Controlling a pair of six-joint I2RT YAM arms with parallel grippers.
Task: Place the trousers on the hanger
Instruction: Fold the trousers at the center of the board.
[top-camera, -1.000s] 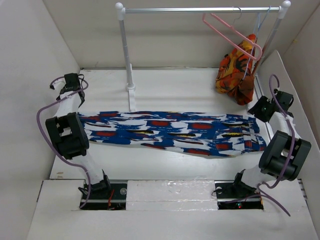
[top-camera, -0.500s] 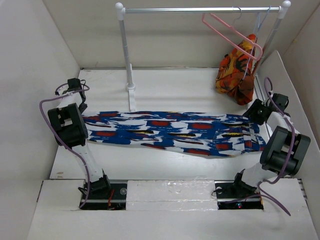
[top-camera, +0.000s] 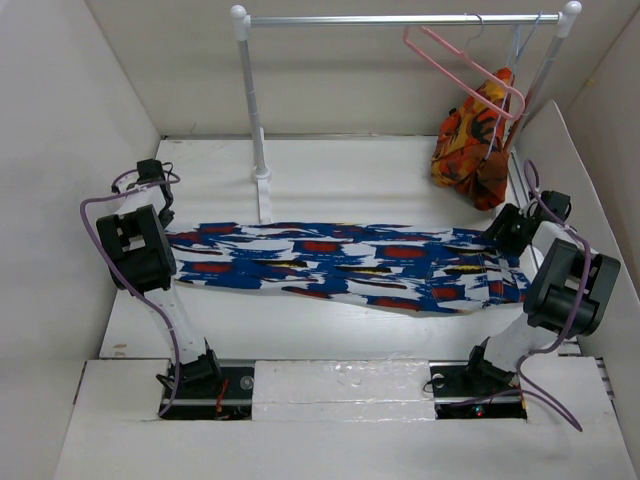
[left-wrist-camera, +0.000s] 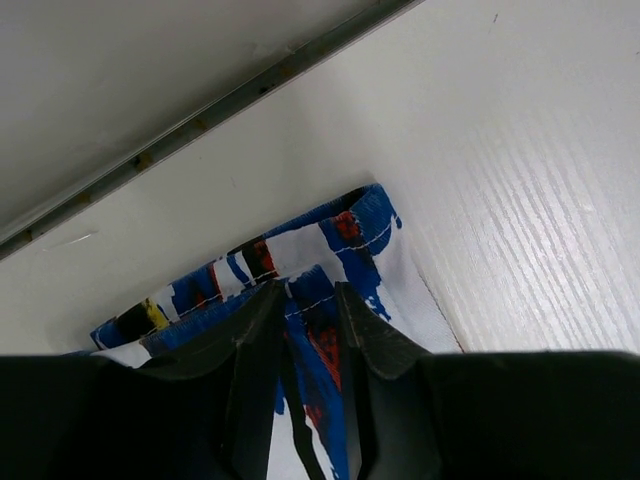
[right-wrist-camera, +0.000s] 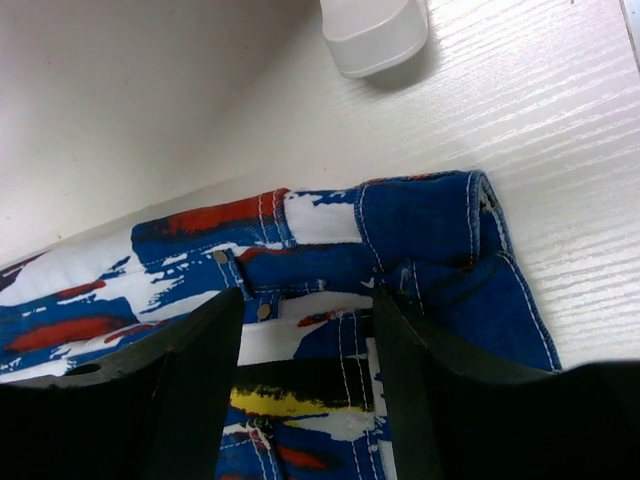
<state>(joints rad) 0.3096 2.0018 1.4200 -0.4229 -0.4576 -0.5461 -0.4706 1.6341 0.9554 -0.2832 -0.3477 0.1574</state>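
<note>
The long blue trousers with white, red and yellow splotches (top-camera: 340, 265) are laid flat, full-length across the white table (top-camera: 380, 180), presumably so that each end can be taken by one arm. Both arms are folded low: the left fingers (left-wrist-camera: 255, 340) are drawn close about the leg hem, pinching not determinable, while the right fingers (right-wrist-camera: 200, 370) are spread wide over the waistband. The thin pink triangular hanger (top-camera: 465, 70) is hung bare on the far metal rail (top-camera: 400, 19).

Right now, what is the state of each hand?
Left hand: narrowed over the hem of the trousers, grip cannot be told.
Right hand: open above their waistband, holding nothing.
</note>
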